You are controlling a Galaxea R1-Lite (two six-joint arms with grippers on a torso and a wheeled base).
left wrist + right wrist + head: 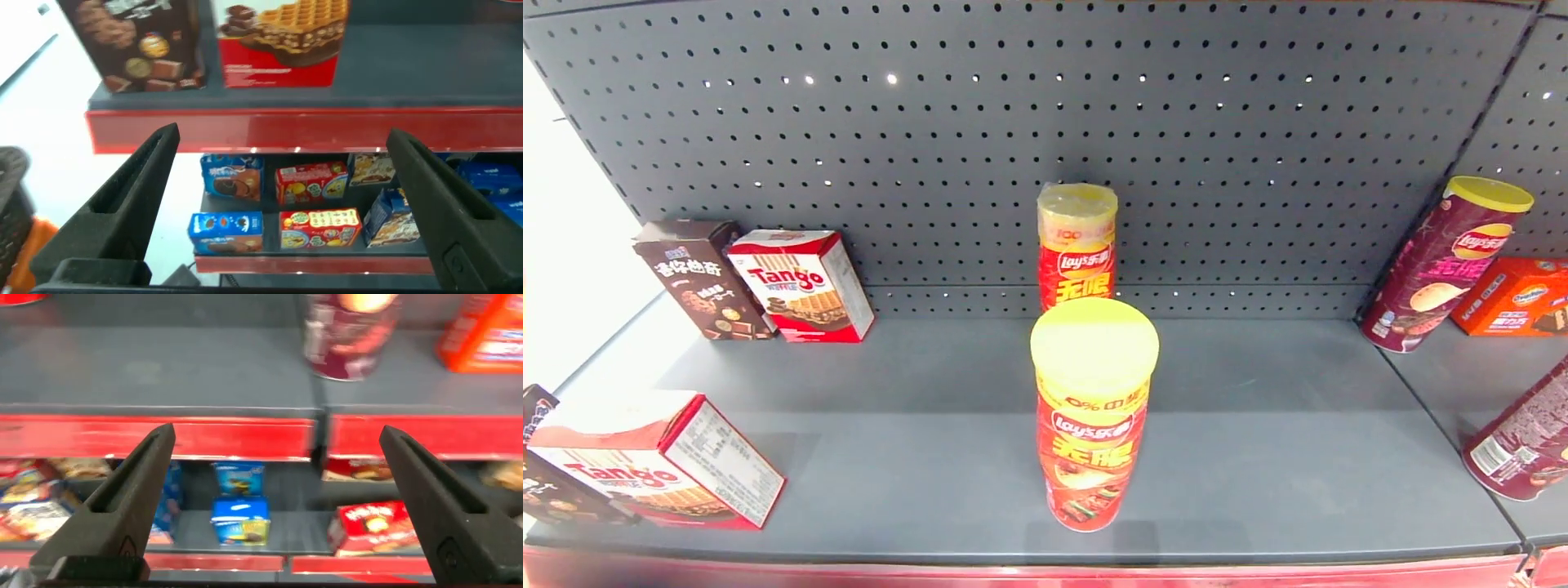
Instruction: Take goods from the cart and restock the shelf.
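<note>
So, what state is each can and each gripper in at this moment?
front red can, upright, lid on
back red can, upright, lid on
far purple can, standing, lid on
left gripper, open, empty
right gripper, open, empty

Perforated grey back panel (1176, 122) runs across 12 o'clock. On the shelf (1258, 425) at 10 o'clock, a dark brown biscuit box (698, 278) and a red-and-white wafer box (805, 286) stand side by side against the panel, touching. At 8 o'clock, a second wafer box (658, 469) sits near the front edge. At 2 o'clock, a maroon can (1441, 265) with yellow lid has an orange box (1515, 296) just beside it. At 4 o'clock, another maroon can (1523, 445) is cut off by the frame. One tier down: blue cookie boxes (231, 178) beside red cartons (310, 181), each set two deep.
</note>
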